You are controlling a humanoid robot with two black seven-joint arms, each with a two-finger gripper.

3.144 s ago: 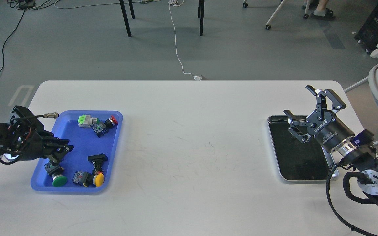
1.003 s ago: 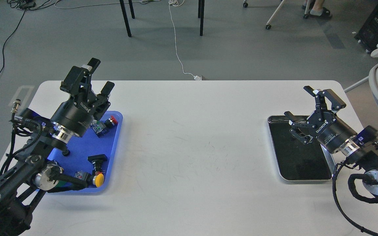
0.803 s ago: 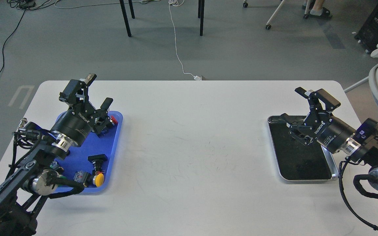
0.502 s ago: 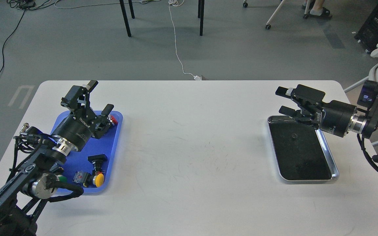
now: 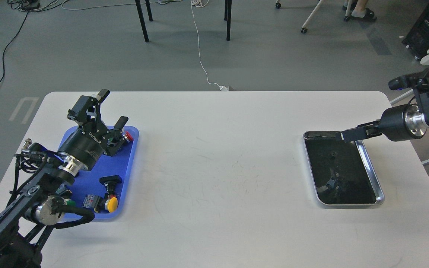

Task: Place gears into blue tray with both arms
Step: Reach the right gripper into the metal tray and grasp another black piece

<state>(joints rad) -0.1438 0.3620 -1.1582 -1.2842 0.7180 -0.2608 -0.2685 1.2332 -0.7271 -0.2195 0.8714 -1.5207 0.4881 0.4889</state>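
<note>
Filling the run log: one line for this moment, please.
left gripper: open, above blue tray | right gripper: cannot tell, at metal tray far edge | gear: on metal tray mat | blue tray: push buttons only

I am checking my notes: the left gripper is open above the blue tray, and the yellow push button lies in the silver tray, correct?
Not quite. The head view shows the yellow push button in the blue tray, not the silver tray. The left gripper is indeed open above it.

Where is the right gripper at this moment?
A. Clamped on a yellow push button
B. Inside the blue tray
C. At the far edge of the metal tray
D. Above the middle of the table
C: the right gripper reaches in from the right and sits at the far rim of the metal tray.
</note>
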